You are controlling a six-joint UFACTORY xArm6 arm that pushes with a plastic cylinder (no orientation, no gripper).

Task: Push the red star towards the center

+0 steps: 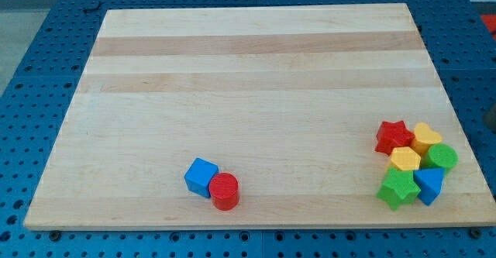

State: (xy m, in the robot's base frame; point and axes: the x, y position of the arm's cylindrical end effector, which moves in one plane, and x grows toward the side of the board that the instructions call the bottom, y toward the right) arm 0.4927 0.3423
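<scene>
The red star (393,136) lies near the board's right edge, at the upper left of a tight cluster of blocks. Touching it are a yellow block (425,137) on its right and a yellow hexagon (404,159) below it. A green round block (442,157), a blue block (429,184) and a green star (397,188) complete the cluster. A dark bit of my tip just shows at the right edge of the view.
A blue cube (201,176) and a red cylinder (225,191) touch each other near the board's bottom edge, left of the middle. The wooden board (248,72) lies on a blue perforated table.
</scene>
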